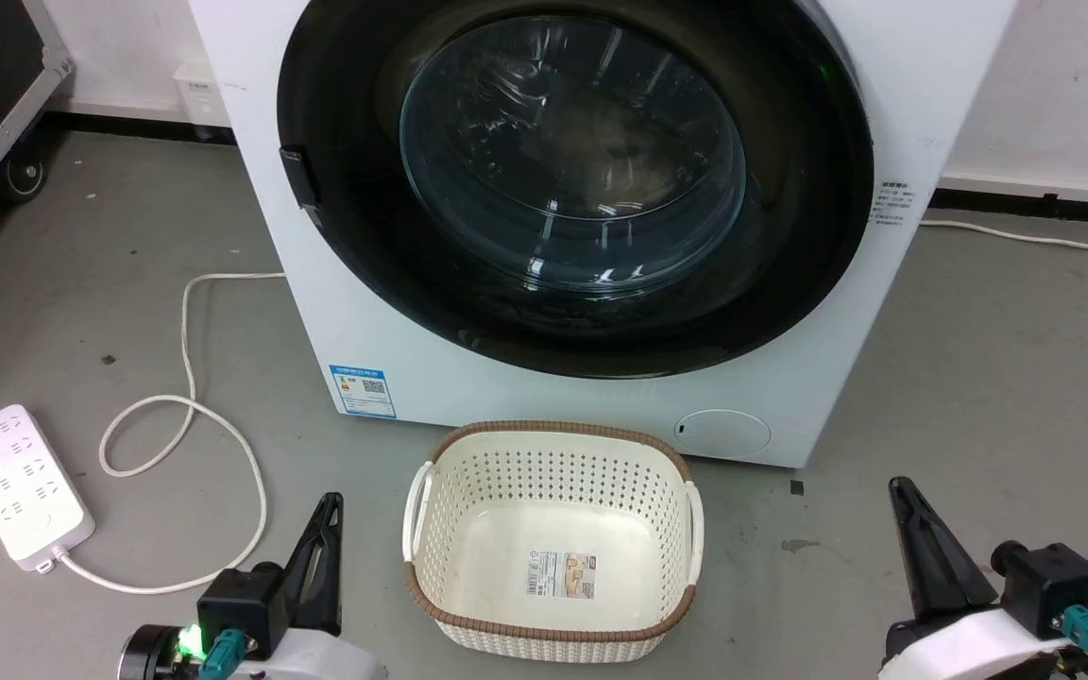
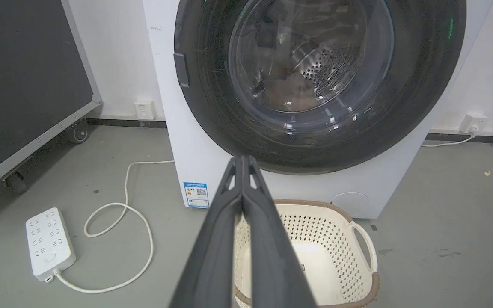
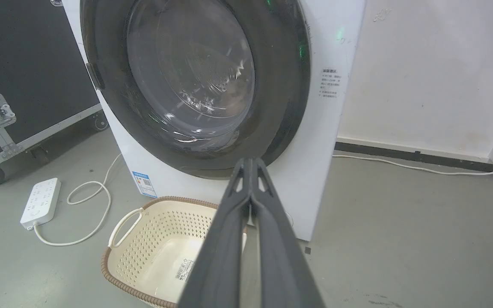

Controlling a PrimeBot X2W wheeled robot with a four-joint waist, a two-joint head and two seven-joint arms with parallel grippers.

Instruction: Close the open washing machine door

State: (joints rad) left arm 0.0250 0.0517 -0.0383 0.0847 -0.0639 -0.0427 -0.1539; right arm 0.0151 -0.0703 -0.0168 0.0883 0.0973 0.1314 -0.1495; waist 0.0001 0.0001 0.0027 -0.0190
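The washing machine door (image 1: 572, 161) seems to lie flat against the white machine front (image 1: 317, 312), above a basket (image 1: 558, 430) on the floor. We cannot tell whether it is latched. Our left pincer (image 1: 329, 515) and right pincer (image 1: 905, 501) hang low, well apart from the door, each with its fingers pressed together and holding nothing. We judge the door heavy, stiff and hinged, its glass slick, so we would push on the black rim near the latch tab (image 1: 297, 178).
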